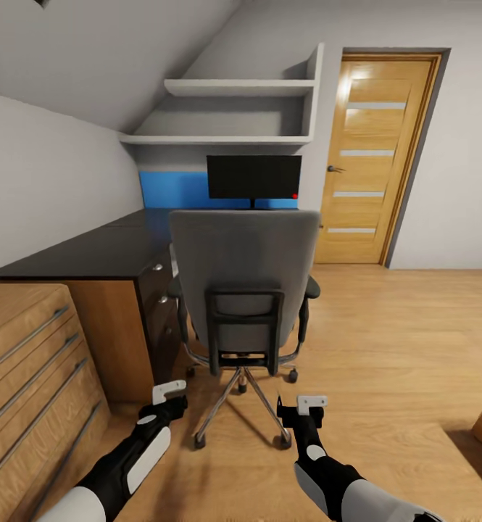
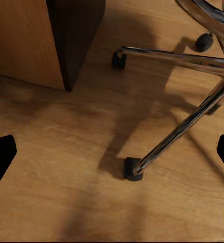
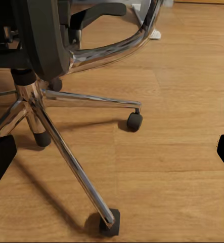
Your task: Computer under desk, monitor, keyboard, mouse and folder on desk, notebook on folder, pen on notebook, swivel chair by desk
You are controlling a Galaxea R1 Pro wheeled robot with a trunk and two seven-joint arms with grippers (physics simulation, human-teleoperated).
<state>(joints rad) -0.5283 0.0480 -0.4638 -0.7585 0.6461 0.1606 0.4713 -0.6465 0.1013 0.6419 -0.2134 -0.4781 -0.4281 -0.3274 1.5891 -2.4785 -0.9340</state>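
My head view shows the monitor (image 1: 254,177) on the tabletop (image 1: 117,246); wrist views show the swivel chair (image 1: 244,290) base. Both end effectors, left (image 1: 169,392) and right (image 1: 312,404), hang wide, empty.

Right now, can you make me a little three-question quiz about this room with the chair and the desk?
1. True or false: the chair has its back turned toward the robot.
2. What stands on the desk behind the chair? A) a lamp B) a screen C) a plant
3. Fill in: the door at the far wall is ____ (open or closed).

Key:
1. True. You see the grey back and the black bracket.
2. B, the screen, dark with a small red light at its corner.
3. Closed.

Both the left gripper and the right gripper hang low over the floor, fingers apart, holding nothing.
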